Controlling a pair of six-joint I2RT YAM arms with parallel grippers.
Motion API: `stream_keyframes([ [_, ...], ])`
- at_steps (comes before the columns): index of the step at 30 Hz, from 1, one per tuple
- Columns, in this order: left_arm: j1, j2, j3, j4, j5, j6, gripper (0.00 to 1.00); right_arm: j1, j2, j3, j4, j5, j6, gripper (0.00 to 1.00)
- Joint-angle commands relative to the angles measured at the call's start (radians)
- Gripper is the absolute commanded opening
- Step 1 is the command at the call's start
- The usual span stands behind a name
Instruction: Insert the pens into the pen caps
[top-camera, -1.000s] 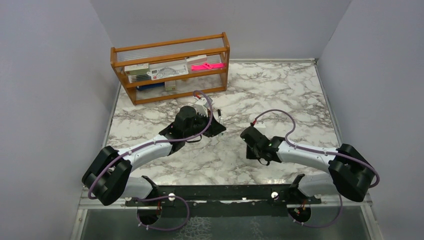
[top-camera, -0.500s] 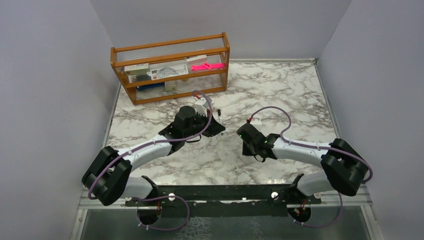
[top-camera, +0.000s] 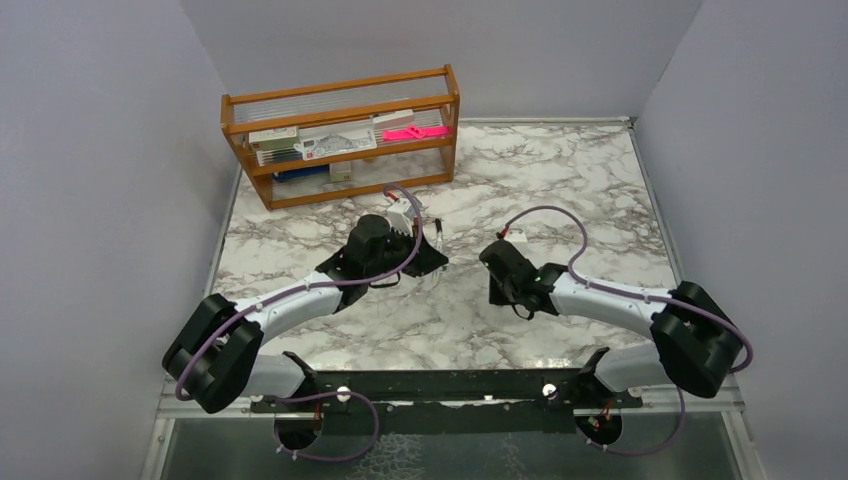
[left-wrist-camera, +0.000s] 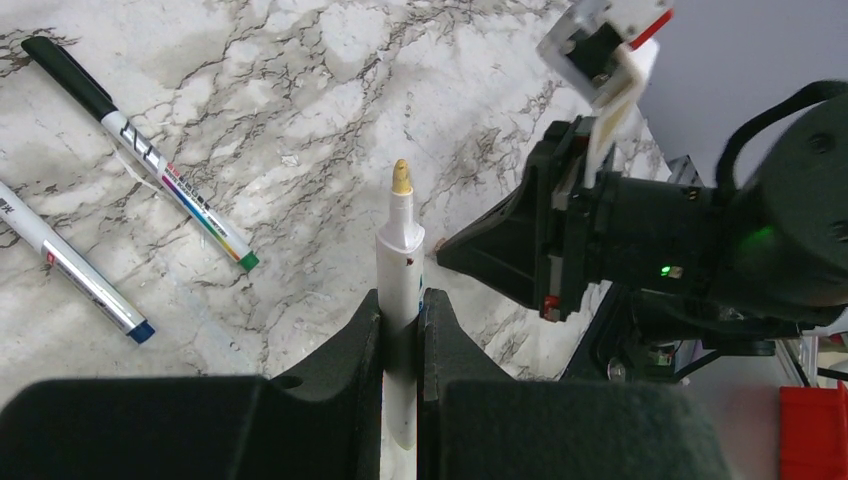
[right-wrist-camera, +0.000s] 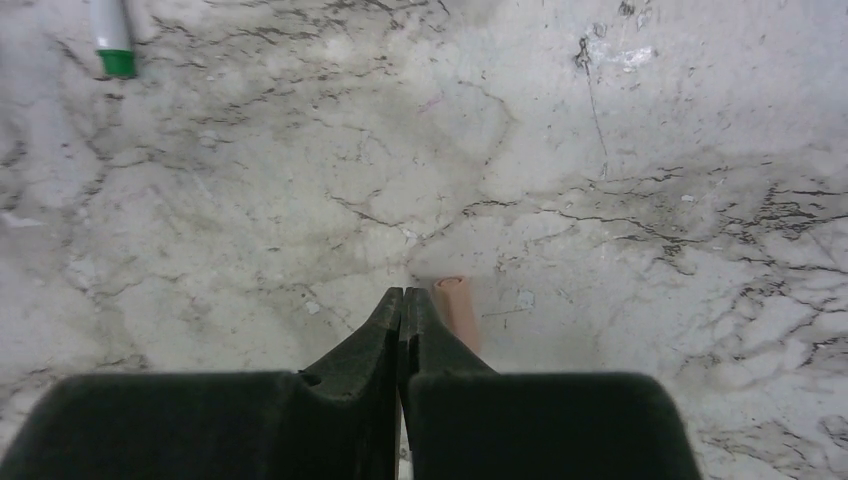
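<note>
My left gripper (left-wrist-camera: 400, 300) is shut on a white pen (left-wrist-camera: 400, 250), whose bare yellowish tip points away from the camera toward the right arm's wrist (left-wrist-camera: 640, 240). Two more pens lie on the marble to the left: one with a black cap (left-wrist-camera: 140, 155) and one with a blue end (left-wrist-camera: 70, 265). In the right wrist view my right gripper (right-wrist-camera: 403, 295) is shut with nothing between its fingers. It hangs low over the table. A pale peach pen cap (right-wrist-camera: 457, 310) lies just outside its right finger, partly hidden by it. From above, the two grippers (top-camera: 432, 258) (top-camera: 503, 275) face each other mid-table.
A wooden rack (top-camera: 340, 135) stands at the back left with boxed stationery and a bright pink item (top-camera: 413, 131). A green pen end (right-wrist-camera: 110, 35) shows at the top left of the right wrist view. Grey walls close in the left, back and right sides.
The right arm has swung its gripper a little toward the back, nearer the left gripper. The left arm has hardly moved and still holds the pen.
</note>
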Motion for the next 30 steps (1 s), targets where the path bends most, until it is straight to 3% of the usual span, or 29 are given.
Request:
stream_keyframes([
  [1, 0.005, -0.037, -0.013, 0.011, -0.005, 0.008, 0.00, -0.007, -0.145, 0.016, 0.048, 0.019, -0.066, 0.08],
  [3, 0.005, -0.039, -0.015, 0.011, -0.006, 0.011, 0.00, -0.007, -0.201, 0.005, 0.069, 0.021, -0.098, 0.26],
  [6, 0.005, -0.033, -0.012, 0.012, 0.015, 0.016, 0.00, -0.007, -0.212, 0.005, 0.052, 0.049, -0.137, 0.35],
  [12, 0.005, -0.028, -0.001, 0.014, 0.038, 0.029, 0.00, -0.007, -0.015, 0.095, -0.148, 0.104, -0.079, 0.36],
  [30, 0.005, -0.027, -0.001, 0.014, 0.030, 0.026, 0.00, -0.007, 0.018, 0.005, -0.054, 0.014, -0.079, 0.32],
])
